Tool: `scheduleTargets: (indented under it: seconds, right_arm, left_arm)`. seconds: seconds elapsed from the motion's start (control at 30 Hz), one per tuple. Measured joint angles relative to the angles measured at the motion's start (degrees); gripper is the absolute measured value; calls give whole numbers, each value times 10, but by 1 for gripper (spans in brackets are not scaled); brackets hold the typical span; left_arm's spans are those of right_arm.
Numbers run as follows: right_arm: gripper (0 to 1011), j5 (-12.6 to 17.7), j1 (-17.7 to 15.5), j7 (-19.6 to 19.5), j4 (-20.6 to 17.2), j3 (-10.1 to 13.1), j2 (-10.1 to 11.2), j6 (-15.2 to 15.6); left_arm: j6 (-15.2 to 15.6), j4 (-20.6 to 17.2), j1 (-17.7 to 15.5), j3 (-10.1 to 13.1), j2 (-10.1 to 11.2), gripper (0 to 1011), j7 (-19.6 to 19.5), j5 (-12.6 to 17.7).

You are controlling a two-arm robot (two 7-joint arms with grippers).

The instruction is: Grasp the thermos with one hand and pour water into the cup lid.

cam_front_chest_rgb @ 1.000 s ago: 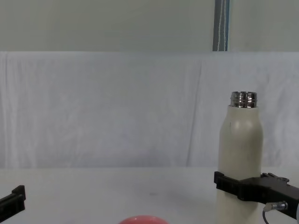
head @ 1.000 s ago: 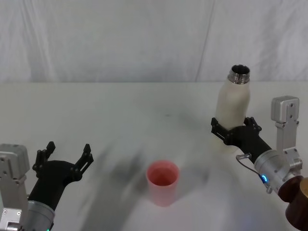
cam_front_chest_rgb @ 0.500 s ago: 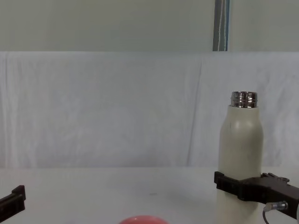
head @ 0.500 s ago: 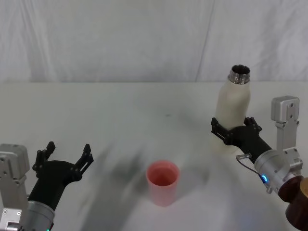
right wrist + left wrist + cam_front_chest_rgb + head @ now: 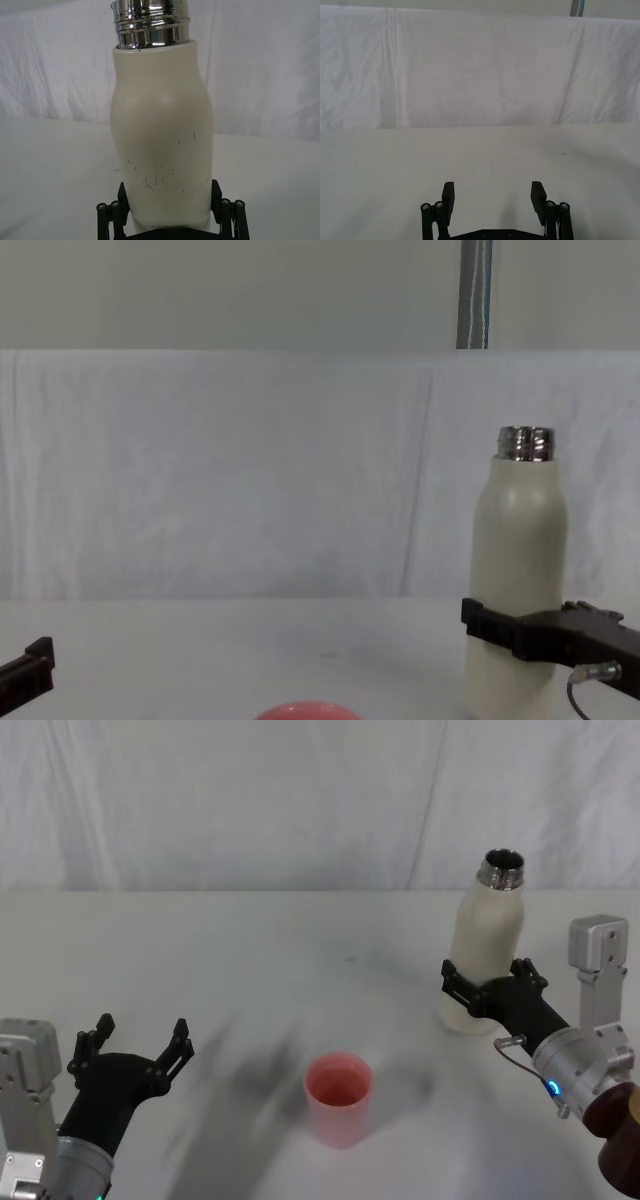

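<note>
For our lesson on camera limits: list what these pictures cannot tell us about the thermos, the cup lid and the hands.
- Thermos: any water inside; opaque wall, dark mouth in the head view.
- Thermos base: in the chest view, cut by the bottom edge; in the right wrist view, behind the right hand.
- Cup lid: chest view, rim alone above the bottom edge.
- Left hand: chest view, one fingertip at the edge.

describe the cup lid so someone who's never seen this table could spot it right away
Start at the white table and look to its near middle, between the two grippers. The cup lid stands there open side up, apart from the tall cream thermos held by the right gripper. It is the only pink thing, short and round.
</note>
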Motion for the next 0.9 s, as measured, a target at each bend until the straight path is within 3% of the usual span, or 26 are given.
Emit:
scheduleTargets:
  seconds: [0.9]
  right_arm:
    - [961, -16, -27, 6, -106, 5, 46, 11]
  left_arm:
    - [0, 0, 0, 0, 0, 1001, 0, 0]
